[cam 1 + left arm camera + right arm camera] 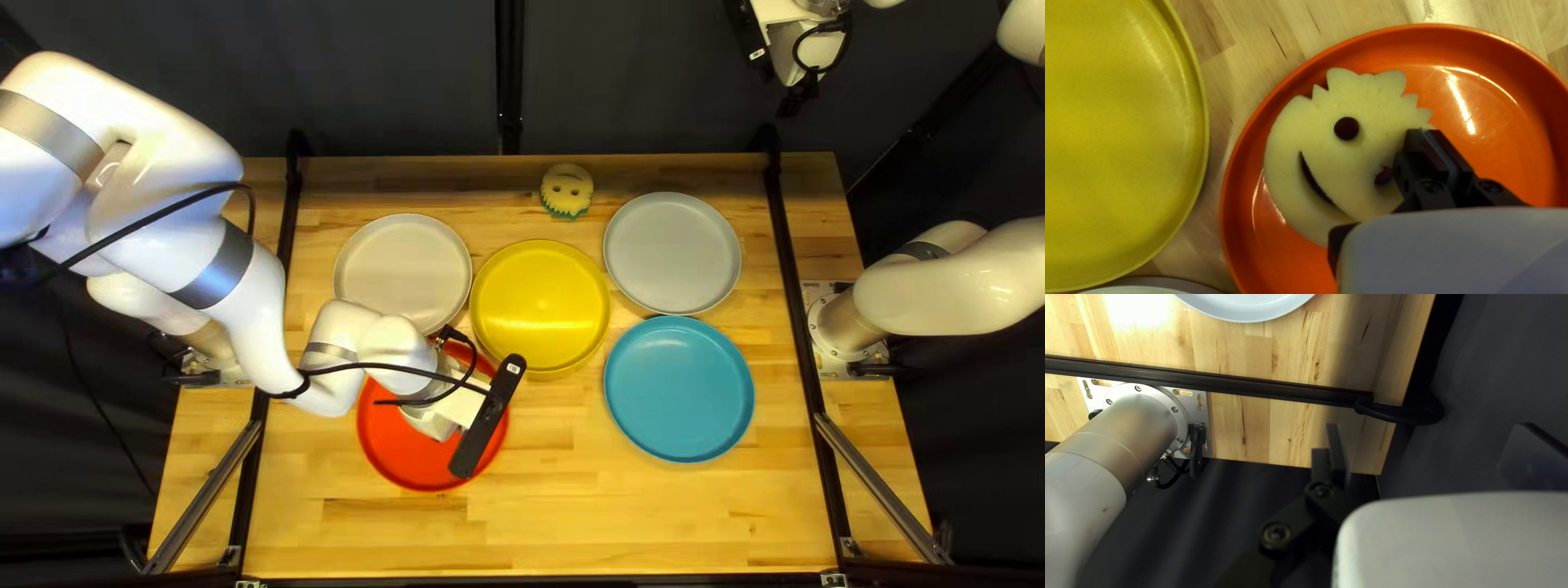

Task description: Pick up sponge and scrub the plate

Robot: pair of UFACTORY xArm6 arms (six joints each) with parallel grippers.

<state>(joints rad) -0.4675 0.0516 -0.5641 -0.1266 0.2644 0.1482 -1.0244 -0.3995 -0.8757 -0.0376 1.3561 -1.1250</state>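
Note:
Above the red plate (408, 457) in the top left view is my left gripper (487, 419), its fingertips hidden. A pale yellow smiley sponge (1306, 136) lies flat inside the same plate, orange-red (1513, 120) in the left wrist view. There my left gripper (1434, 144) pinches the sponge's edge beside one eye hole, its two fingers close together. My right gripper (800, 98) hangs beyond the table's far edge, at the top of the top left view. In the right wrist view my right gripper (1432, 452) is open, its fingers wide apart and nothing between them.
A second smiley sponge (566, 187) lies near the far edge. A yellow plate (541, 305) and an off-white plate (403, 261) flank the red one; a grey plate (672, 253) and a blue plate (678, 389) are farther right. Black rails (795, 283) run along both table sides.

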